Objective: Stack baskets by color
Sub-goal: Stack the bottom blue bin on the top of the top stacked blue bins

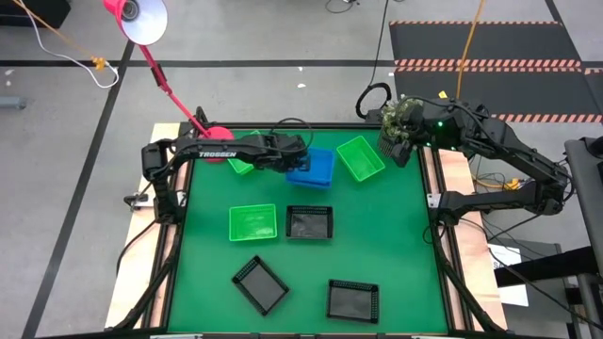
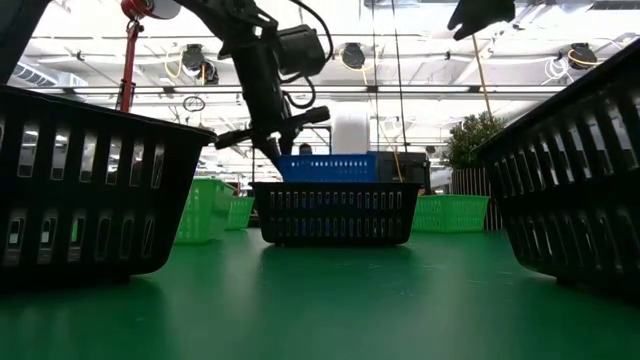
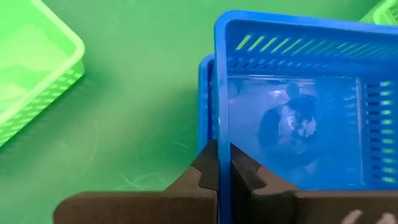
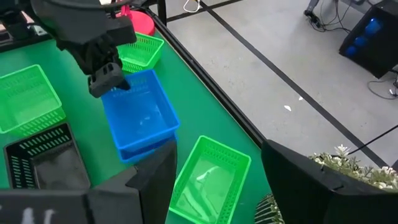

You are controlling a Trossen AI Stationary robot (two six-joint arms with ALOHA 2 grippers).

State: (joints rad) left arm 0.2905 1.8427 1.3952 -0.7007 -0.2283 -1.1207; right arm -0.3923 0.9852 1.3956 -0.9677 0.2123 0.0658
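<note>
**Left gripper pinching blue basket wall, stack directly below**

You're looking at the left gripper (image 3: 222,163) clamping narrow on the near short wall of the top blue basket (image 3: 298,106). A second blue basket (image 3: 206,99) is sitting right under it, its rim showing just outside the held wall, so the held one is slightly offset. Long axis is running straight away from the fingers. Right gripper (image 4: 211,174) is hanging wide, holding nothing, above the green basket (image 4: 208,177), well apart from the blue pair.

Blue baskets (image 1: 315,169) sit stacked at the back; three green baskets (image 1: 252,222) and three black baskets (image 1: 309,222) lie scattered, unstacked.
</note>
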